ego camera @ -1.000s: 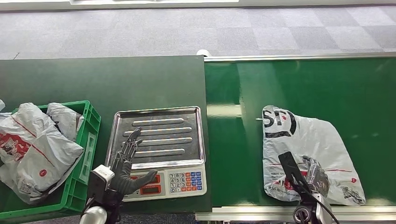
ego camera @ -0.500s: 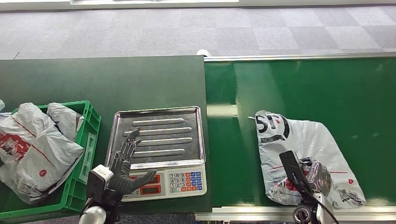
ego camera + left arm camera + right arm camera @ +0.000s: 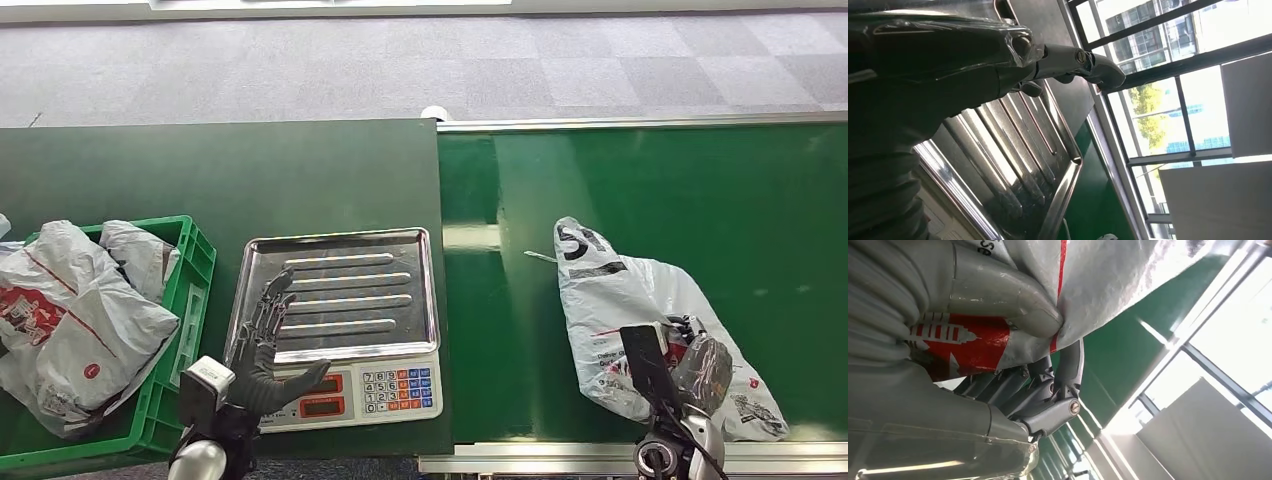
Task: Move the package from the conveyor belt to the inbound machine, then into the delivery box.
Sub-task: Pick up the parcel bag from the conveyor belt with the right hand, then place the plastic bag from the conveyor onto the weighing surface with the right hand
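At the near edge of the conveyor belt point(image 3: 640, 180), the right hand point(image 3: 690, 365) has the package point(image 3: 640, 300) gripped: right wrist view shows the thumb point(image 3: 1018, 305) pressed into the grey-and-red plastic film from one side and the dark fingers point(image 3: 1063, 375) curled against it from the other, so the bag is pinched between them. Package is a crumpled grey courier bag with black lettering at its far end and red print near the hand; it spreads away from the hand across the belt, and its far end looks bunched up, though I cannot tell whether any of it is clear of the belt surface. To the hand's left, past the belt's end, sits the inbound machine point(image 3: 335, 300), a scale with a ribbed steel tray and a keypad on its near side. Left hand point(image 3: 265, 345) hovers over the near left corner of that tray, fingers spread and straight, thumb out toward the keypad, holding nothing; left wrist view shows the fingers point(image 3: 1068, 55) extended above the ribbed metal. Further left of that hand, the green delivery box point(image 3: 185, 330) stands just beside the scale, with several grey courier bags point(image 3: 75, 320) piled in it and spilling over its left side.
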`<state>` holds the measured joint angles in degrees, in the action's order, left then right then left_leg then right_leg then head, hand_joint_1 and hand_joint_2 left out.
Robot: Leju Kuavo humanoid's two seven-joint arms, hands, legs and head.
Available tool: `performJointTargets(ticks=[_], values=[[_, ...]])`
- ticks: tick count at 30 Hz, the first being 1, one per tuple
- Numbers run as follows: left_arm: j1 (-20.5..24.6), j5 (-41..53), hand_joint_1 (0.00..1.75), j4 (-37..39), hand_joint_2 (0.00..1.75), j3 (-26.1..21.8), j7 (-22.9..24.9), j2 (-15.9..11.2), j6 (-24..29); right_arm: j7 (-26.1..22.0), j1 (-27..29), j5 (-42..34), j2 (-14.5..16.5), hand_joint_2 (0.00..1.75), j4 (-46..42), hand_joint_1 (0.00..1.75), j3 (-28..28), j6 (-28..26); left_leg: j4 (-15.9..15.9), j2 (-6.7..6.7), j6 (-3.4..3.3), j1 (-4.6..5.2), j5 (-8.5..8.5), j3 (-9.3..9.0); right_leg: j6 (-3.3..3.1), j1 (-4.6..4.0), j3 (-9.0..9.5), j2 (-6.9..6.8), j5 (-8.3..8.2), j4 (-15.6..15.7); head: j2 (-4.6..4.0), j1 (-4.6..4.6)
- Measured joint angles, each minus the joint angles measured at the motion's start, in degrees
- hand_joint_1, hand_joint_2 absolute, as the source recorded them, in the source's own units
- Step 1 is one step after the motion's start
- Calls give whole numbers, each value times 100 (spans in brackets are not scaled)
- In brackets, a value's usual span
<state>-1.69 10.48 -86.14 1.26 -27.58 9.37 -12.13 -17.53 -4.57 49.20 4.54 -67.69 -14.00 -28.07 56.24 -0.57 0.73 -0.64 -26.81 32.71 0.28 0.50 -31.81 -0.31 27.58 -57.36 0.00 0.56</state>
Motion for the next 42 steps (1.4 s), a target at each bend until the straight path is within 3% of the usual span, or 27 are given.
performJointTargets(ticks=[7, 13, 17, 26, 33, 42], values=[[101, -565, 0, -38, 175, -153, -340, 63, 537, -1466, 155, -1470, 153, 175, -719, 175, -87, -724, 0, 0, 0, 0, 0, 0, 0, 0, 0, 0, 0, 0, 0, -1], [163, -723, 0, -46, 175, -169, -412, 75, 684, -2005, 308, -1461, 263, 175, -1292, 175, -27, -1135, 0, -3, 0, 0, 0, 0, 0, 0, 1, 0, 0, 0, 0, -1], [178, -731, 0, -46, 175, -170, -413, 83, 706, -2118, 352, -1286, 338, 175, -1521, 175, -9, -1158, 0, -2, 0, 0, 0, -1, 0, 0, 1, 0, 0, 0, 0, -1], [207, -817, 0, -46, 175, -170, -597, 84, 1014, -2245, 447, -31, 596, 175, -2148, 175, 66, -1161, -1, -3, 0, -1, 0, -1, 0, -1, 1, 1, 0, 0, 0, -1], [332, -814, 0, -33, 175, -57, -817, 72, 1269, -2247, 527, 1043, 636, 175, -2269, 175, 652, -1162, -1, -3, 0, 0, 0, -1, 0, -1, 1, 1, 0, 0, 0, -1], [522, -810, 0, 20, 175, 191, -855, 53, 1268, -2253, 541, 1797, 520, 175, -2376, 175, 1252, -1162, 0, -2, 0, 0, 0, -1, 0, 0, 0, 0, 0, 0, 0, -1]])
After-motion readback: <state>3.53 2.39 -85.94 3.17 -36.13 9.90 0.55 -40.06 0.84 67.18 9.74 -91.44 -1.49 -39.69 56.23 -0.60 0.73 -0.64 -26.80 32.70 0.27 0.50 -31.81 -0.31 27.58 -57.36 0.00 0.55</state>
